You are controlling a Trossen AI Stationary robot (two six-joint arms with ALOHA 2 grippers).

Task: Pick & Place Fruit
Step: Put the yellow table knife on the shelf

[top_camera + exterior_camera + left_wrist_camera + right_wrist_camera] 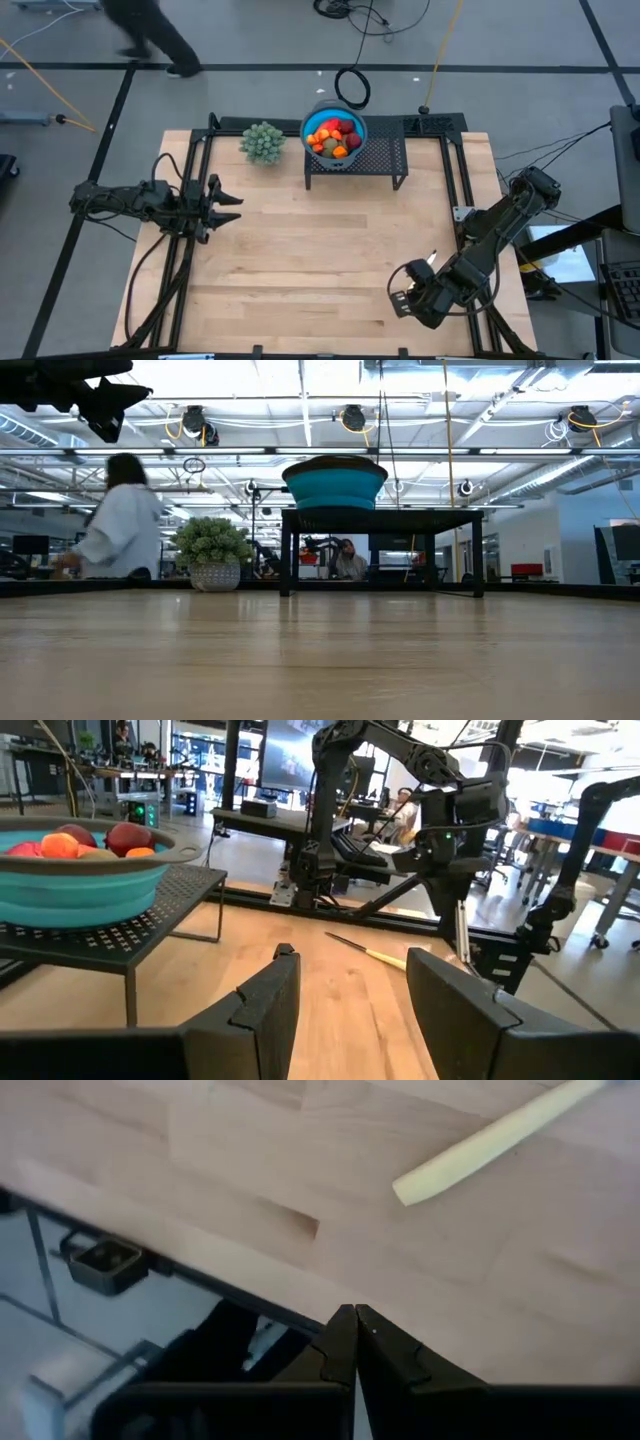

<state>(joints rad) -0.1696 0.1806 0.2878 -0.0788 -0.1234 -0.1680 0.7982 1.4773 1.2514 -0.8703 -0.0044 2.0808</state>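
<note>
Seen from above: a pale wooden table (320, 270) with dark rails along its sides. Top centre, a blue bowl (334, 137) heaped with fruit (333, 136) — red, orange and yellow pieces piled together, none lying loose on the wood. Bowl raised on a small black perforated stand (375, 160), probably to keep it clear of the surface and easy to reach from the side. Just left of the stand, a green bushy plant (263, 142) in a pot, not part of the job.

Left gripper (222, 201) at middle left, raised well above the table, fingers apart and holding nothing, aimed across toward the stand — a ready pose, judging by the wrist view, where the bowl shows upper left beyond the two dark fingers.

Right gripper (402, 300) at lower right near the table's front edge, clenched tight on nothing, pointed down and poised above the wood. Beside it, a pale knife (431, 259) lying flat on the wood, untouched.

From table height: bowl sitting on the stand, centre frame; a person in a pale top blurred at far left, well behind the table.
</note>
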